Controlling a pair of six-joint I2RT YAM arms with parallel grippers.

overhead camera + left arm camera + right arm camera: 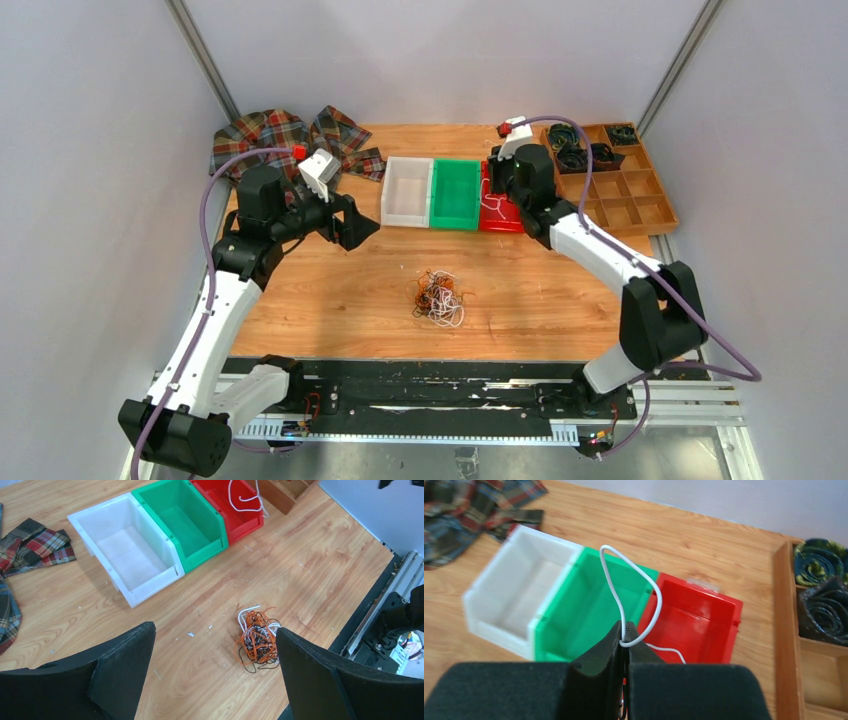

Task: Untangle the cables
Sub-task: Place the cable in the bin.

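the right jaws are shut tight on a single white cable (617,597). they pinch it partway along, so a loop stands up above them and a tail trails down toward the red bin (706,617). held over that bin, the strand looks ready to be let go there. i judge this to be the sorting step, one freed cable going into one bin.

the left jaws stand wide open with nothing between them. they hang above the bench (320,565) and face the remaining tangle of cables (257,641). it is a small knotted heap of orange, white and black strands near the middle of the bench, well apart from the bins. that pose suits a fresh reach down for the next strand.

bare bench lies all around the heap, though the near edge and its rail are not far off. the red bin touches the green bin (584,610), and the white bin (509,600) touches the green one. a wooden tray (640,210) holding dark coiled rolls (819,565) sits just beside the red bin, so the right arm has little side room and is freer going up. a plaid cloth (265,135) lies at the far left corner.
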